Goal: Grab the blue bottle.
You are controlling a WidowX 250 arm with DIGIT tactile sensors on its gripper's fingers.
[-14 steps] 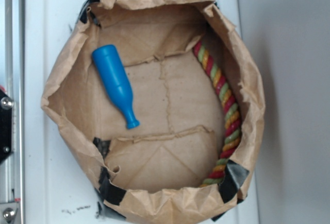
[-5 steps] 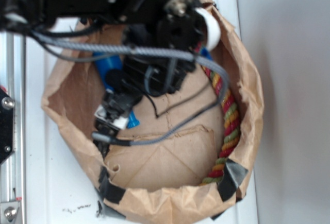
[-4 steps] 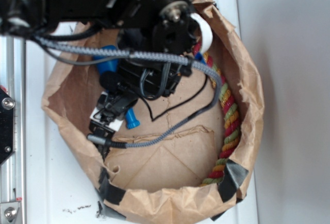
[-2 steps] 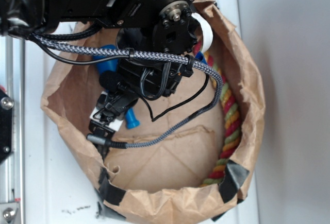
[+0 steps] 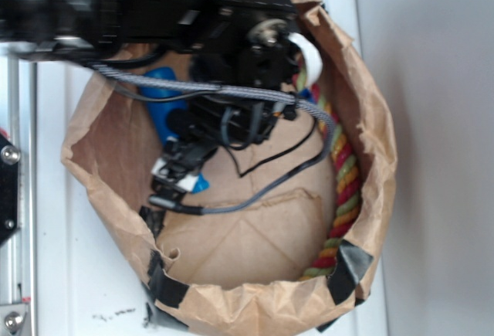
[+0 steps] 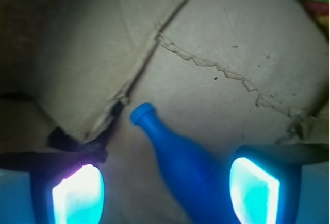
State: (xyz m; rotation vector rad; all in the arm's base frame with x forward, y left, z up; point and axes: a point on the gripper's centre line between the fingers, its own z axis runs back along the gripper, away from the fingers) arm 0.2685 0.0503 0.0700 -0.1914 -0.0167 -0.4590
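The black robot gripper (image 6: 165,190) has shifted slightly over the crumpled brown paper bag (image 5: 370,127) – jaws open, straddling the small bright blue plastic bottle (image 6: 180,165) lying flat inside – ready to close.

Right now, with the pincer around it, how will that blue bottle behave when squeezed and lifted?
The blue bottle looks like smooth hard plastic, so it will probably stay stiff but could slip. It lies on its side on the paper bag floor, round-bodied, so it may roll if nudged. The open pincer straddles the tapering body, which might squirt out.
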